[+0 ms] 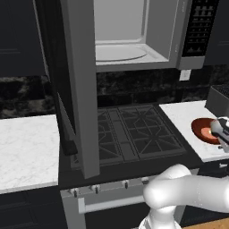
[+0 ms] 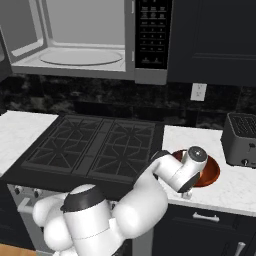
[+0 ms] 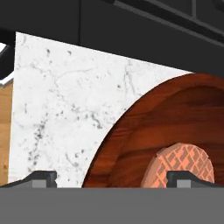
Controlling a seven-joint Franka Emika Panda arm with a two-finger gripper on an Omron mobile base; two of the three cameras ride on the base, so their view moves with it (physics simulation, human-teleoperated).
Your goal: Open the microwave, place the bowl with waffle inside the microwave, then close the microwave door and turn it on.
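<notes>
Best taken by the near rim, lower centre of the hand view, jaws of gripper (image 3: pixel 112 177) spread wide straddling it: bowl (image 3: pixel 131 144) rigid, glossy, likely slippery, waffle (image 3: pixel 183 164) loose inside.

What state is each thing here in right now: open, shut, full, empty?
Microwave: empty inside.
Microwave door: swung wide open.
Bowl: on the white counter, holding the waffle.
Waffle: lying in the bowl.
Gripper: open, its jaws either side of the bowl's rim, holding nothing.

one microwave (image 2: pixel 85 40), one bowl (image 2: pixel 210 172), one waffle (image 3: pixel 179 164), one stove (image 2: pixel 95 145), one toaster (image 2: pixel 241 132), one wall plug (image 2: pixel 198 91).
</notes>
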